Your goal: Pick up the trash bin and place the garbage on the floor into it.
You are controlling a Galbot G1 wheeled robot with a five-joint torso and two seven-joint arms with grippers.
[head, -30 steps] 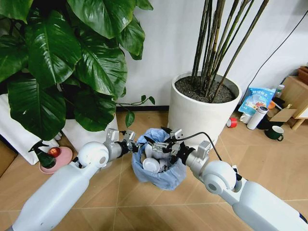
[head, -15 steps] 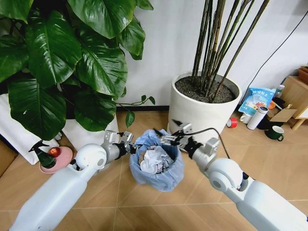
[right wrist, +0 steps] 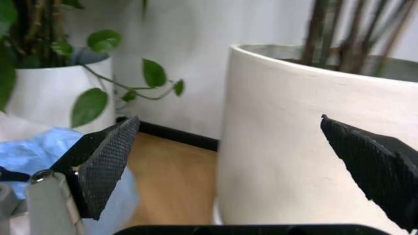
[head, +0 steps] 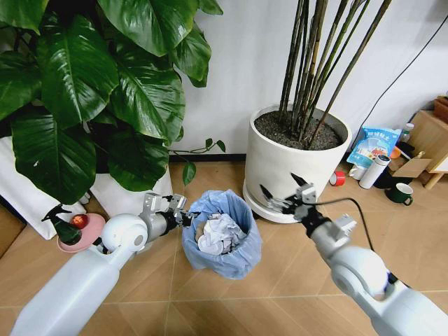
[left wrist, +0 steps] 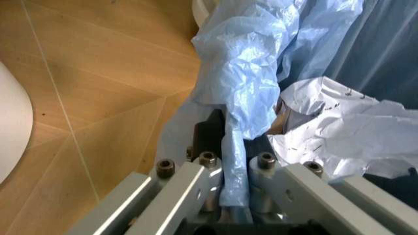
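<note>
Left gripper (head: 183, 214): clamped on bin (head: 222, 241) rim bag.
Right gripper (head: 283, 194): fingers wide apart, empty, beside white pot (head: 297, 164).
Bin: holds crumpled paper (head: 218, 233).

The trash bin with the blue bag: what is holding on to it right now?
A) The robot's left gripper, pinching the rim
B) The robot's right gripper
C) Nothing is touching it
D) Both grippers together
A: the left gripper is pinched shut on the bag-covered rim of the trash bin, while the right gripper hangs open off to the side by the white plant pot.
</note>
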